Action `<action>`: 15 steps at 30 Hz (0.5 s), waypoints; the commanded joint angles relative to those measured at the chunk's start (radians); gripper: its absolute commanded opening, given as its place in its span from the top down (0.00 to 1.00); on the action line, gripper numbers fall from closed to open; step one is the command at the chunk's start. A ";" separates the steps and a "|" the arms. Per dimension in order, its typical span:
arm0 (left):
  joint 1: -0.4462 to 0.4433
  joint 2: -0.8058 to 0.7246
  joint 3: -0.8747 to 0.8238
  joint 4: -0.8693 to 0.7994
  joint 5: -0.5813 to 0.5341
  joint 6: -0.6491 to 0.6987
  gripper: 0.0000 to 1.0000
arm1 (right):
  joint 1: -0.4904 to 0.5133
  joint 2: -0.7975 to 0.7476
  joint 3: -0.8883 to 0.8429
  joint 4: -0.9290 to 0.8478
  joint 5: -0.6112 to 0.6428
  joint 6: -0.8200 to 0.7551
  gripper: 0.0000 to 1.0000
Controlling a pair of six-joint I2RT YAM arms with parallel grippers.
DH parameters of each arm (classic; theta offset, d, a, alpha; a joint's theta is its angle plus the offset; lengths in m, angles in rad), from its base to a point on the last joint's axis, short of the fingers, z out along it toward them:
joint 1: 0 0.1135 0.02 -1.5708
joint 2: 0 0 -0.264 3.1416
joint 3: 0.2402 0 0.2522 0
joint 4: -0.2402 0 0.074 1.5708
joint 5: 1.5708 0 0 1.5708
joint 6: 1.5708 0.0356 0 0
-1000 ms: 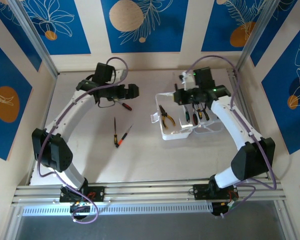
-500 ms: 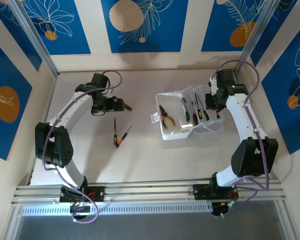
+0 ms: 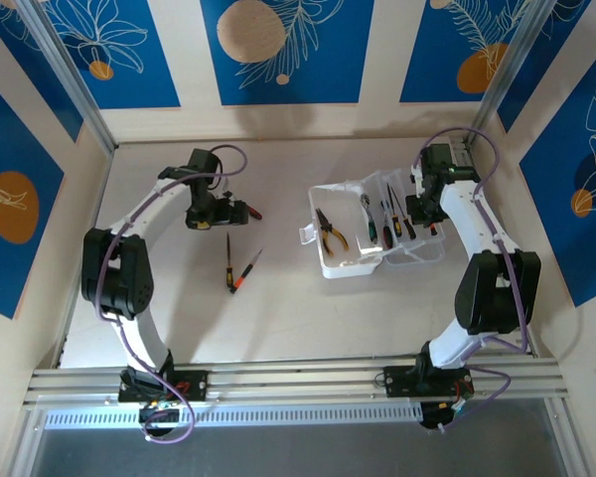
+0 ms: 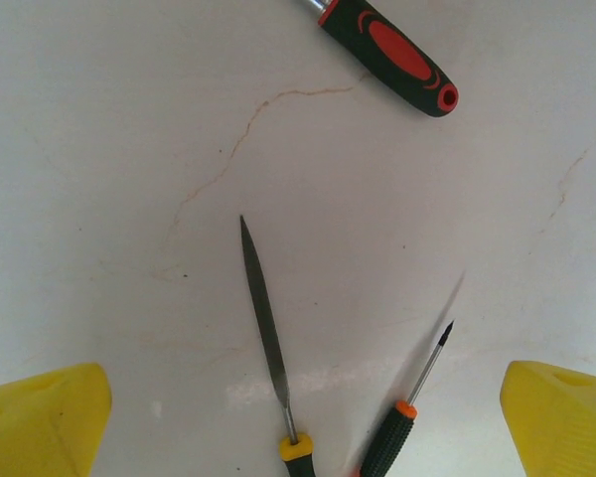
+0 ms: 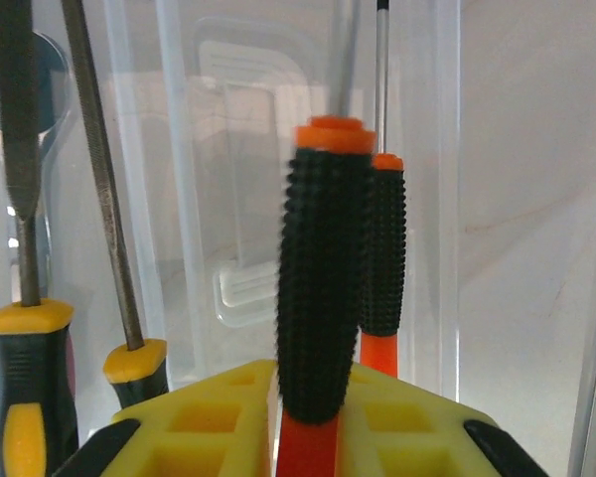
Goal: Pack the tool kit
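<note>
The tool kit's translucent white case (image 3: pixel 350 264) lies open right of centre, with pliers (image 3: pixel 330 232) and several slim tools inside. My right gripper (image 3: pixel 421 203) hangs over its right half. In the right wrist view the right gripper (image 5: pixel 318 402) is opening around a black and orange screwdriver (image 5: pixel 323 288), whose handle looks blurred. A second such screwdriver (image 5: pixel 383 248) and two yellow-collared files (image 5: pixel 97 169) lie beneath. My left gripper (image 3: pixel 217 212) is open. In the left wrist view the left gripper (image 4: pixel 303 407) frames a file (image 4: pixel 263 308) and a small screwdriver (image 4: pixel 402 432) on the table.
A red and black handled tool (image 4: pixel 392 55) lies just beyond the left gripper, also seen from above as the red-handled tool (image 3: pixel 248 212). The file (image 3: pixel 228 260) and screwdriver (image 3: pixel 246 269) lie on the pale table (image 3: pixel 278 318), left of the case. Frame rails run along both sides.
The right gripper has moved from above the case's middle to its right half, carrying the screwdriver. The left gripper has drawn in and now points down near the loose tools.
</note>
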 commanded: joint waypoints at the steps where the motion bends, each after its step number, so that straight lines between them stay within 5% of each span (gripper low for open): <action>1: 0.013 0.022 0.056 -0.012 0.022 0.024 0.00 | -0.001 0.017 0.006 -0.026 0.015 0.001 0.75; 10: 0.015 0.126 0.205 -0.047 0.016 0.014 0.00 | 0.008 -0.034 0.078 -0.089 0.034 0.017 0.57; 15: 0.023 0.240 0.335 -0.062 -0.027 -0.049 0.00 | 0.057 -0.088 0.128 -0.118 0.026 0.024 0.13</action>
